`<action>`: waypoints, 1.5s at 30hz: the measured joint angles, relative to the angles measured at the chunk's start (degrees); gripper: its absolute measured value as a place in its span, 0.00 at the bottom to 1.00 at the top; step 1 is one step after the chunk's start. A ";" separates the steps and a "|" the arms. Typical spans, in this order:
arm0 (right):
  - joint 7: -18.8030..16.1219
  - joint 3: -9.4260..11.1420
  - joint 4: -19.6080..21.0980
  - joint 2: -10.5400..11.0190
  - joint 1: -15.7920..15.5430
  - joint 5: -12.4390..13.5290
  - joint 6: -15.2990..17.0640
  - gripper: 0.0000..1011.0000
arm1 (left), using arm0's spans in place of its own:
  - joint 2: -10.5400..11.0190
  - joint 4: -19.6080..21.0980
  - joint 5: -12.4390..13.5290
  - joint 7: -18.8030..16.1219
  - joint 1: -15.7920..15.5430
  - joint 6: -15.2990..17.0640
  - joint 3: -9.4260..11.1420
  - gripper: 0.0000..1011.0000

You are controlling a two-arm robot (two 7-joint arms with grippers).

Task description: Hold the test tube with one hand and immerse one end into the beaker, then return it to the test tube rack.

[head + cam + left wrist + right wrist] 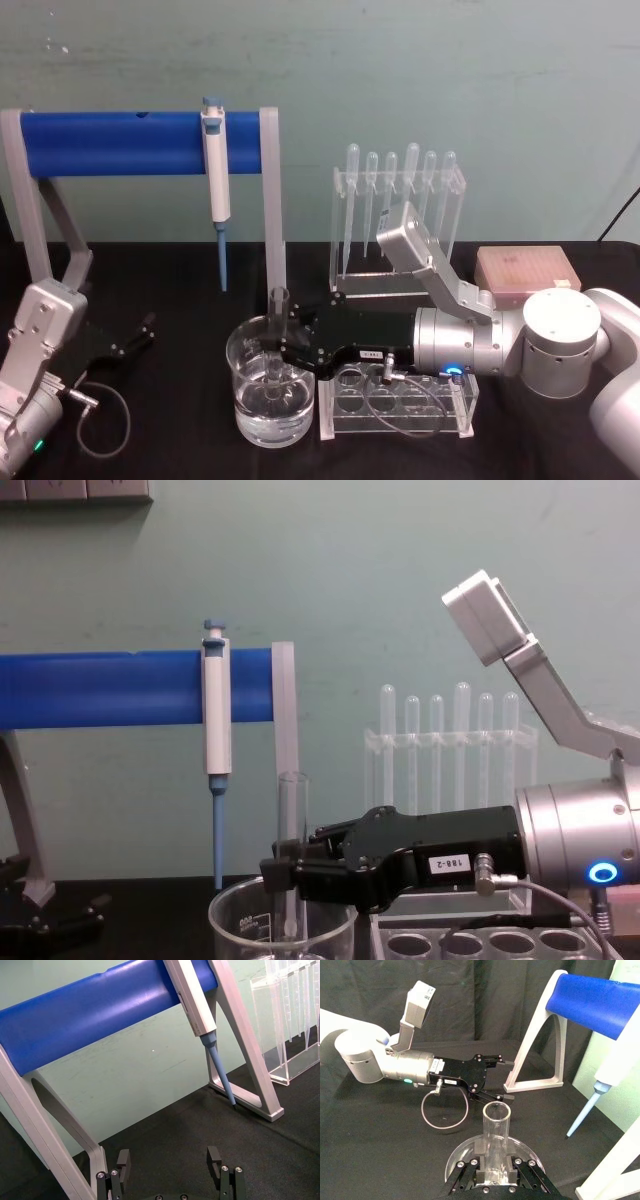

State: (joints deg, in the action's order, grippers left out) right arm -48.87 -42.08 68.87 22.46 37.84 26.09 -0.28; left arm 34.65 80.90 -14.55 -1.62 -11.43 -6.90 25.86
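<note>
The test tube [279, 318] stands upright with its lower end down inside the beaker [250, 420], which holds clear water. My right gripper [284, 358] reaches in from the right above the beaker's rim and is shut on the tube's middle. In the chest view the test tube [292, 810] rises above the right gripper [282, 870], and its lower part drops below the beaker [232, 925] rim. The right wrist view looks down the test tube [496, 1127] into the beaker [457, 1152]. My left gripper [140, 335] rests open at the left, away from the glassware.
A clear rack with round holes [400, 405] sits under my right wrist. Behind it stands a pipette rack [400, 210], with a pink box [527, 270] to its right. A white-and-blue pipettor [216, 170] hangs from the blue-barred stand [110, 145] behind the beaker.
</note>
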 joint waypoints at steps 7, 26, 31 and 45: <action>-0.01 0.00 0.00 0.00 0.00 -0.02 0.00 0.24 | 0.00 0.00 0.00 0.00 0.00 0.00 0.00 0.99; -0.01 0.00 0.00 0.00 0.00 -0.02 0.00 0.24 | 0.00 0.00 0.00 0.00 0.00 0.00 0.00 0.99; 0.00 0.00 0.00 0.00 0.00 -0.02 0.00 0.24 | 0.00 0.00 0.00 0.00 0.00 0.00 0.00 0.99; 0.00 0.00 0.00 0.00 0.00 -0.02 0.00 0.24 | 0.00 0.00 0.00 0.00 0.00 0.00 0.00 0.99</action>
State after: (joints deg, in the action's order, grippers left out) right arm -48.88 -42.08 68.87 22.46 37.84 26.07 -0.28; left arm 34.64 80.90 -14.55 -1.62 -11.43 -6.91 25.86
